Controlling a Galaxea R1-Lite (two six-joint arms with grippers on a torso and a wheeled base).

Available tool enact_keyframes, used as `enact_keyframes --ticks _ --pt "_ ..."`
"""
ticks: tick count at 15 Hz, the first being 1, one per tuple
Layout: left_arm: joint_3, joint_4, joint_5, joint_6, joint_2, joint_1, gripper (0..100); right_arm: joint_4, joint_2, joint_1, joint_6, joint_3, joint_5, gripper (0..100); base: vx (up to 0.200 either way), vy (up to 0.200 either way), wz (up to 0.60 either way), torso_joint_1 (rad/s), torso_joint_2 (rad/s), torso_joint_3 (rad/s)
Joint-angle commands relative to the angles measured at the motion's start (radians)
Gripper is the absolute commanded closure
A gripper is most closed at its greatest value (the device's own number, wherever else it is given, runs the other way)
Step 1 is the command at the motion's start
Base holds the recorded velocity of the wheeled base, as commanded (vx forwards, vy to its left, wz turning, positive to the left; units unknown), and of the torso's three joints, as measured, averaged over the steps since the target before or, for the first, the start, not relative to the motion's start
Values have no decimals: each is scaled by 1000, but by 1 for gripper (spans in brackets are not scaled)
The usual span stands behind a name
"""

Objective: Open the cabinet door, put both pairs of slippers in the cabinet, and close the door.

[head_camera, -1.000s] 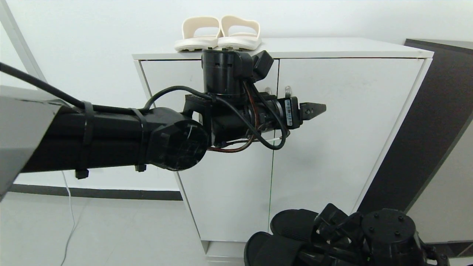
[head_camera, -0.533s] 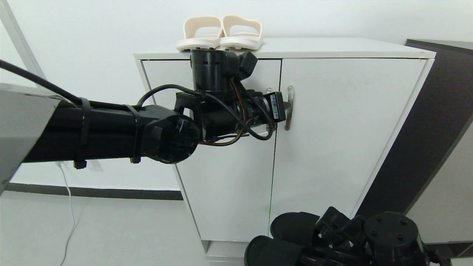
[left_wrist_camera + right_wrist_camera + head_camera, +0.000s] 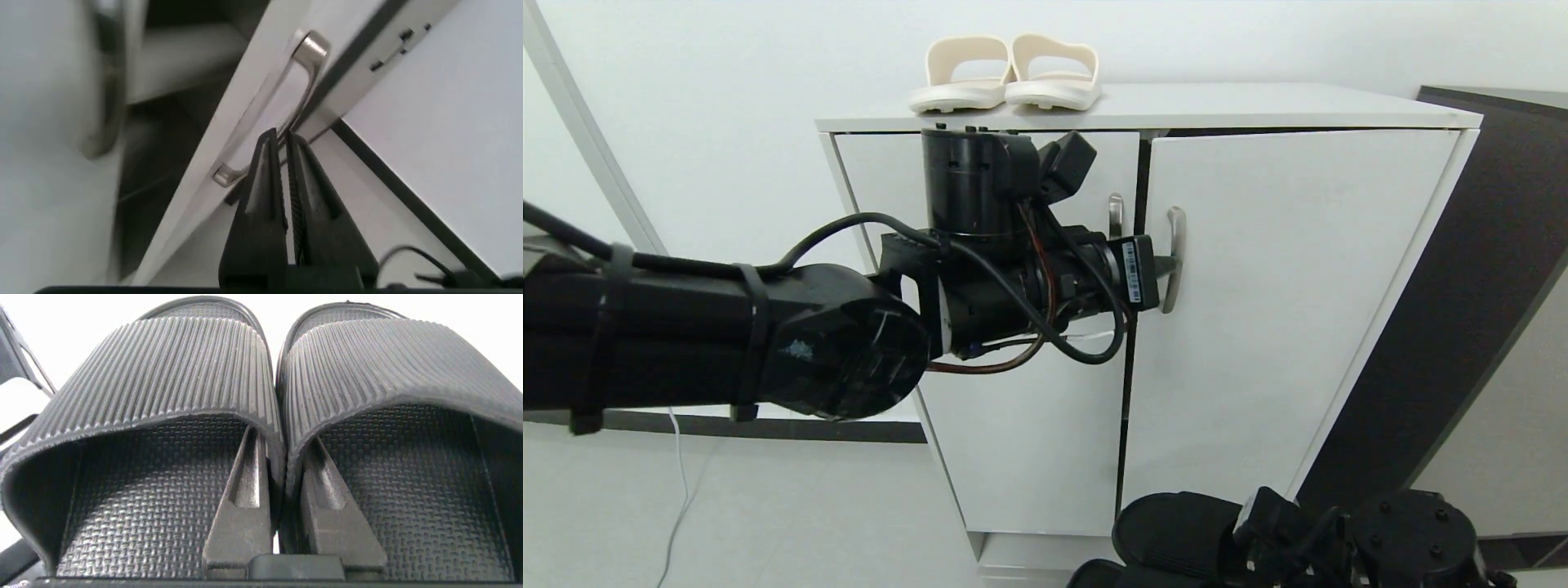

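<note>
The white cabinet (image 3: pixel 1258 104) stands against a pale wall, and its right door (image 3: pixel 1282 310) is ajar: a dark gap runs along its top edge and down the middle seam beside the left door (image 3: pixel 1029 433), which sits flush. The left arm stretches across the front of the cabinet, and the left gripper (image 3: pixel 282 140) is at the right door's handle (image 3: pixel 1176 233), about halfway down the bar. In the left wrist view its fingers are drawn narrow, almost together, with the thin metal bar running in between them, so it is clamped on that handle. The left door's handle (image 3: pixel 1116 214) is just beside it, untouched. A cream pair of slippers (image 3: pixel 1006 75) rests on the cabinet top at its front edge, near the left corner, the two side by side and touching, toes pointing back toward the wall. The black pair of slippers (image 3: pixel 1176 527) is low in front of the cabinet's right door, off the floor, carried by the right gripper (image 3: pixel 282 445). In the right wrist view one finger sits inside each slipper under its ribbed strap, and the two inner side walls are pinched together between them.
</note>
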Motion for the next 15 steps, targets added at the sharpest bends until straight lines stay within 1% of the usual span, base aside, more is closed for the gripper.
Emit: enact_keyframes --ticks 1,6,8,9,10,11,13,15 --pt "44 -3 2 1 -66 -6 100 -1 5 1 -1 2 -2 100 0 0 0 0 0 0" --pt "127 -3 2 -1 -154 -4 100 -10 -2 15 -1 24 18 100 0 0 0 0 0 0" --pt "127 -3 1 -1 -154 22 100 -61 -2 25 -10 53 40 100 0 0 0 0 0 0" --pt "120 -3 -1 -2 -146 29 100 -69 -2 29 -15 59 43 100 0 0 0 0 0 0" --pt "101 -3 -4 -13 -114 34 100 -73 -2 44 -22 70 44 100 0 0 0 0 0 0" --pt "85 -4 -16 -38 -94 34 100 -73 -2 58 -22 76 43 100 0 0 0 0 0 0" --pt "47 -4 -39 -67 -63 37 100 -75 -4 65 -22 82 43 100 0 0 0 0 0 0" --pt "-15 -4 -42 -73 -2 39 100 -75 -2 68 -22 81 43 100 0 0 0 0 0 0"
